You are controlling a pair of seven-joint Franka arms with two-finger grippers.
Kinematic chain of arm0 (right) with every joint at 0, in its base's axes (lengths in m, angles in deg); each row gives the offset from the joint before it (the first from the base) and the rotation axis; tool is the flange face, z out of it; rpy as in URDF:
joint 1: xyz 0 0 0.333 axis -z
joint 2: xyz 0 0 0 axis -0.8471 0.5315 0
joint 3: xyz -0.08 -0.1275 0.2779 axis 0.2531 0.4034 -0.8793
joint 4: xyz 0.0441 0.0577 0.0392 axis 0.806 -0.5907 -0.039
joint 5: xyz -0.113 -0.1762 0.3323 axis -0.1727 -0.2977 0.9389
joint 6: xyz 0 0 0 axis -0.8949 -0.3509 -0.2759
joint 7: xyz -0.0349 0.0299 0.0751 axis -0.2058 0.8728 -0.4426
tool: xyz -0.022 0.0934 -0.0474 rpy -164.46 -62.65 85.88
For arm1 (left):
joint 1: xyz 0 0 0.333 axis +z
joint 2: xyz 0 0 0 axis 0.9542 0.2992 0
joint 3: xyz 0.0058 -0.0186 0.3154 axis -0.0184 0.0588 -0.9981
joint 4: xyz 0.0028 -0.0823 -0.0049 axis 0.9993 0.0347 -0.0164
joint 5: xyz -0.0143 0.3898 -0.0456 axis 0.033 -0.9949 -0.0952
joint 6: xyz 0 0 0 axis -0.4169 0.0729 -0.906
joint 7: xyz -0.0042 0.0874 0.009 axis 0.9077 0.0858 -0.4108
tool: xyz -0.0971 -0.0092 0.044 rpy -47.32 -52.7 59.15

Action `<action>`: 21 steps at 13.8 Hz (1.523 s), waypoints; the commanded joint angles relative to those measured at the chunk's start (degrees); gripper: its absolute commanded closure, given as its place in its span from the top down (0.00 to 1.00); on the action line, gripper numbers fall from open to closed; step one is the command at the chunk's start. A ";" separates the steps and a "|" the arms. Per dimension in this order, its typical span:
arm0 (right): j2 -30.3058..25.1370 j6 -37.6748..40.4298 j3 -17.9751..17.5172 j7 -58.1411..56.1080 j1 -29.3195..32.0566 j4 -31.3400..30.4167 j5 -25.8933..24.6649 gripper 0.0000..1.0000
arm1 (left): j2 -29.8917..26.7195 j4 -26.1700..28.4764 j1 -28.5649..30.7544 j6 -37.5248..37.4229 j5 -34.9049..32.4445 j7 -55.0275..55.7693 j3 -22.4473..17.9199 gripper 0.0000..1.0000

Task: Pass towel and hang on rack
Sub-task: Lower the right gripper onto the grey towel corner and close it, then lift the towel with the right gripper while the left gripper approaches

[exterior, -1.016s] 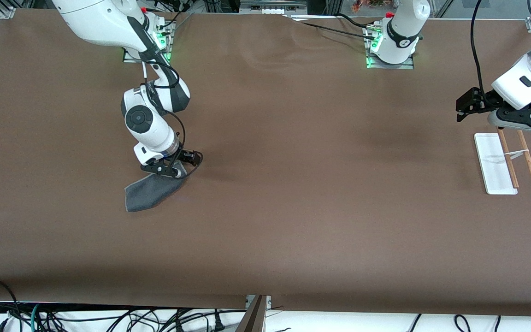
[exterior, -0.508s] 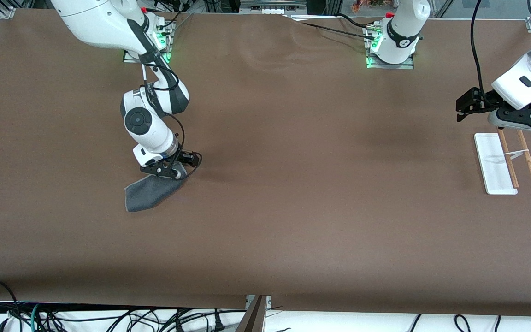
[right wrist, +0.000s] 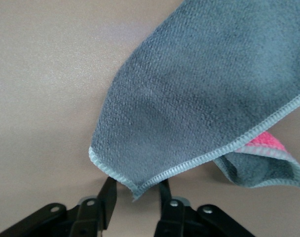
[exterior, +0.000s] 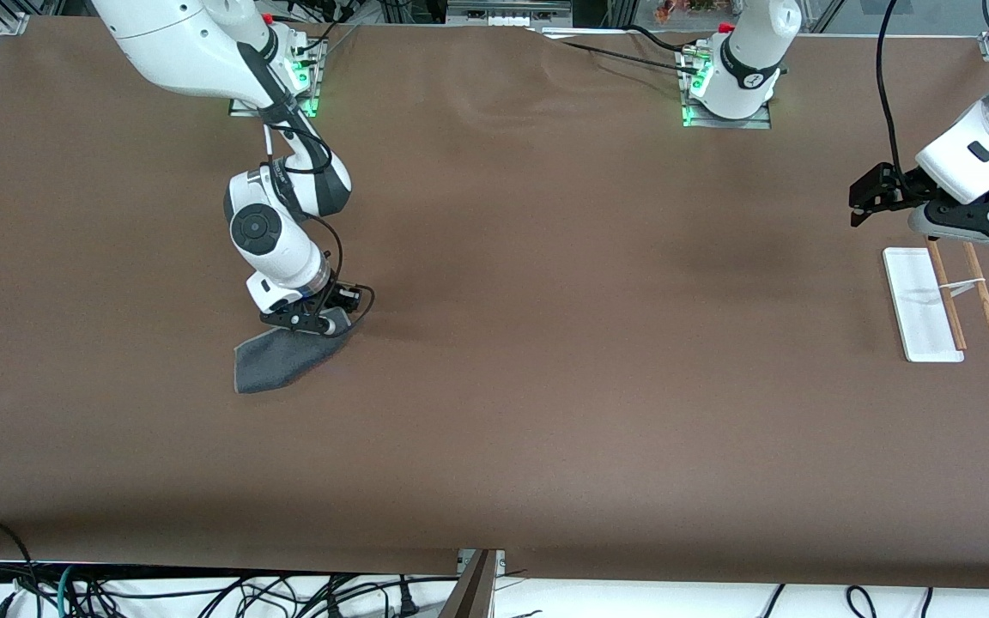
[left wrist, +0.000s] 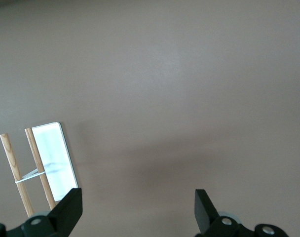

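Towel (exterior: 282,360) flat on surface (exterior: 546,386), toward right arm's end. Right hand (exterior: 316,324) at towel's corner, fingers (right wrist: 109,196) closing on its edge. Left hand (left wrist: 135,217) spread, waiting over rack (exterior: 924,305).

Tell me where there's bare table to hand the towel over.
Bare: the wide stretch between the towel and the rack. Crowded: at the towel under the right end effector, and the rack beneath the waiting left end effector.

Robotics lab, brown-covered table (exterior: 546,386), bolted arm bases (green lights), loose cables (exterior: 203,592) below
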 commanded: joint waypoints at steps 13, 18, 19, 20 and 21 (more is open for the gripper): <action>-5.39 26.38 -0.91 0.52 0.17 12.79 2.76 0.00 | 0.23 -0.72 -0.03 -0.67 0.89 -0.16 -0.01 1.00; -5.21 42.74 -1.00 5.16 -2.03 26.15 11.64 0.00 | 0.32 -0.72 -0.03 -0.76 0.89 0.18 -0.01 1.00; -5.04 45.90 -1.00 6.92 -2.12 28.70 15.14 0.00 | 0.32 -0.72 -0.03 -0.76 0.89 0.27 -0.01 1.00; -4.78 48.46 -0.91 8.24 -2.12 31.24 19.70 0.00 | 0.32 -0.72 -0.03 -0.76 0.89 0.27 -0.01 1.00; -4.77 50.31 -0.91 10.34 -2.21 33.27 23.40 0.00 | 0.32 -0.72 -0.03 -1.81 0.89 0.10 0.07 1.00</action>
